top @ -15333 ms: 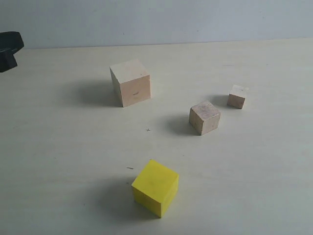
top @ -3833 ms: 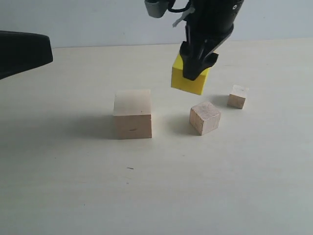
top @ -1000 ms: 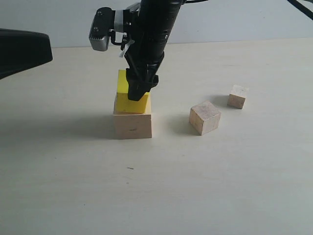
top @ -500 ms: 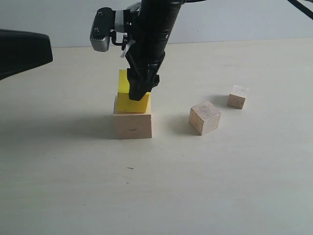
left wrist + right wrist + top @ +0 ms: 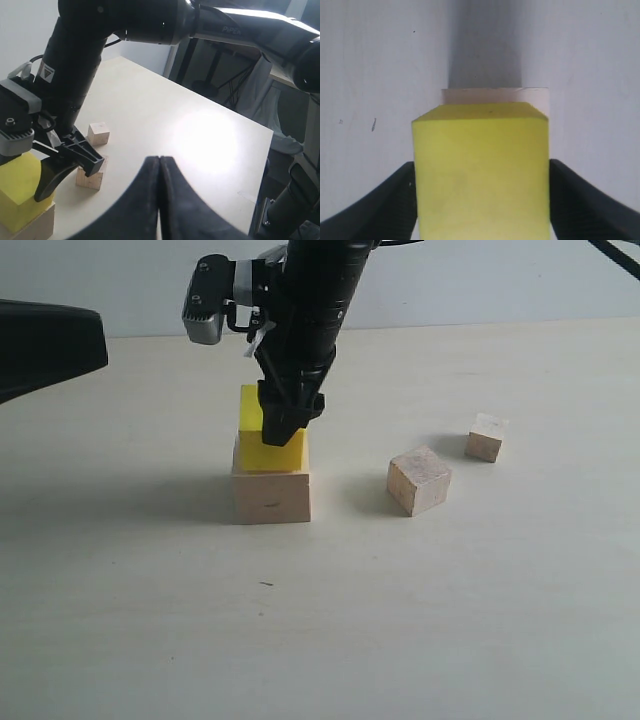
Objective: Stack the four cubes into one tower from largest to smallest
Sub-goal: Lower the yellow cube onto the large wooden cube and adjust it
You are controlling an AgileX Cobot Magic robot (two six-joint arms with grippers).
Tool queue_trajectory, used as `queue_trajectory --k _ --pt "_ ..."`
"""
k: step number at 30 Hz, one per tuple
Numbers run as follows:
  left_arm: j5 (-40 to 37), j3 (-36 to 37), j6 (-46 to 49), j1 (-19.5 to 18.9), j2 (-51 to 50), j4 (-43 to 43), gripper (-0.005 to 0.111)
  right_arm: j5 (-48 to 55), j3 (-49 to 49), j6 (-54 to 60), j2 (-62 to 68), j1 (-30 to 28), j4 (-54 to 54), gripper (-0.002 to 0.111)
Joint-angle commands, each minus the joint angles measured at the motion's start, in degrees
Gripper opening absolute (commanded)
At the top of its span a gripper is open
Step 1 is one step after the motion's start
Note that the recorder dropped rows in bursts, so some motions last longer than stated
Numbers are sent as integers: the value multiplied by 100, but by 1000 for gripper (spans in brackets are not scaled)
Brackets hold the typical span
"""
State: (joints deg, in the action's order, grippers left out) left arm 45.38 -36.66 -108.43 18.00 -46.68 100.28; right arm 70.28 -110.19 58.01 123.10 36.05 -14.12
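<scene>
The bright yellow cube (image 5: 262, 448) rests on top of the large wood cube (image 5: 271, 497), left of the table's middle. My right gripper (image 5: 283, 430) comes down on it from above and is shut on the yellow cube (image 5: 480, 170), one finger against each side. A strip of the large wood cube (image 5: 495, 95) shows under it. To the right on the table stand the medium wood cube (image 5: 419, 480) and, farther back, the small wood cube (image 5: 485, 437), each alone. My left gripper (image 5: 159, 158) is shut on nothing, hanging off to the left of the stack.
The left arm's dark body (image 5: 50, 345) juts in at the left edge, above the table. The pale table (image 5: 400, 620) carries only the cubes. A pale wall (image 5: 480, 280) runs behind the far edge.
The right gripper has carried the yellow cube from the front of the table onto the large wood cube. The medium and small wood cubes have not moved, but the left arm has.
</scene>
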Motion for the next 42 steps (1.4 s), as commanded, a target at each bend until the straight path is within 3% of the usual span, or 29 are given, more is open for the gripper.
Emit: queue_trajectory --k 1,37,42 --pt "-2 17 30 29 2 -33 0 -31 -40 51 -21 -11 -42 65" --pt "47 17 30 29 2 -33 0 -409 -40 -116 161 -11 -278 65" --pt "35 17 30 29 2 -33 0 -409 -40 -212 161 -11 -199 59"
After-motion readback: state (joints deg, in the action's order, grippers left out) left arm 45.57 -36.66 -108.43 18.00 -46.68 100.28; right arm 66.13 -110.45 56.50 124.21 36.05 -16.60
